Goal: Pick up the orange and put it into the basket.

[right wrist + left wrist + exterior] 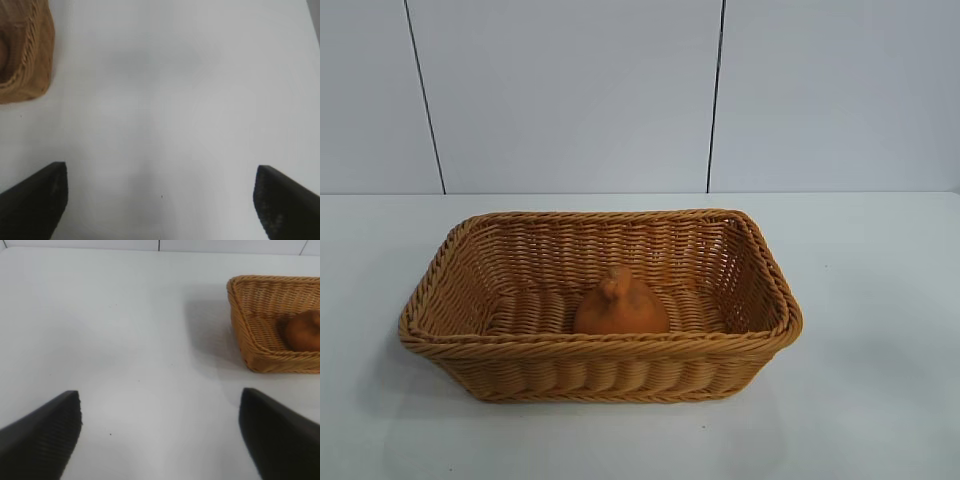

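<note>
The orange (pixel 620 305), dull and dome-shaped with a lumpy knob on top, sits inside the tan wicker basket (pixel 760 260), near its front wall. The left wrist view shows the same basket (pixel 250 340) off to one side with the orange (pixel 302 330) in it. My left gripper (pixel 160 405) is open over bare table, well away from the basket, with nothing between its fingers. My right gripper (pixel 160 172) is also open and empty above bare table, with a corner of the basket (pixel 35 75) at the edge of its view. Neither arm appears in the exterior view.
The basket stands in the middle of a white table (pixel 880 400). A white panelled wall (pixel 570 90) rises behind the table's far edge.
</note>
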